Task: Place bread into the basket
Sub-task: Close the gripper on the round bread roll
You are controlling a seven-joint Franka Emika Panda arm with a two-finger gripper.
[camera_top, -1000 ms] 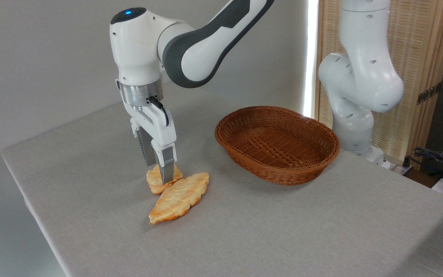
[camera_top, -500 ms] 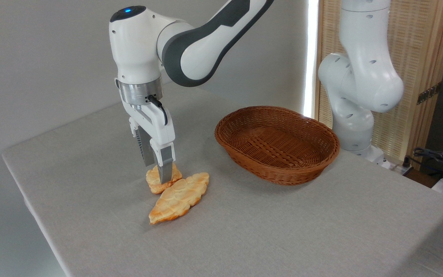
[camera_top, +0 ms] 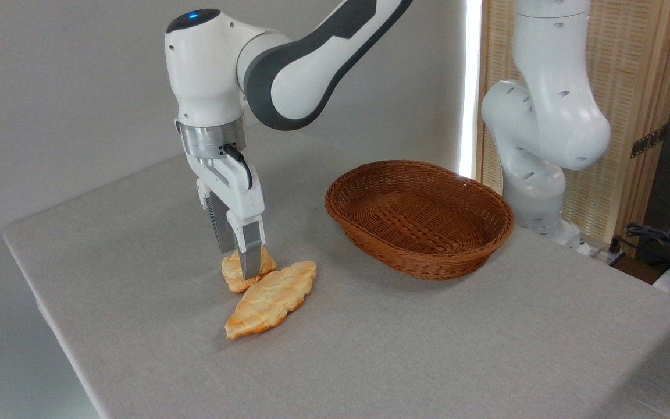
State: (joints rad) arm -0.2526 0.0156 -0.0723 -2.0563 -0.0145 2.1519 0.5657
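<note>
Two-finger claw [camera_top: 241,261] open at small golden-tan bun [camera_top: 233,272], bun low at grey cloth table [camera_top: 428,349], touching flat leaf-shaped golden pastry [camera_top: 268,299]. Oval reddish-brown wicker basket [camera_top: 422,256] well apart, right of bun.

you've got one fixed cam only, so no 2nd view to share w/. it sits off the table's [camera_top: 405,349] near corner, raised, looking down & across at an angle twd the back wall. mid range: most of the tabletop fits, near & right edges cut off. arm base [camera_top: 535,192] at right, basket [camera_top: 419,218] about centre frame.
</note>
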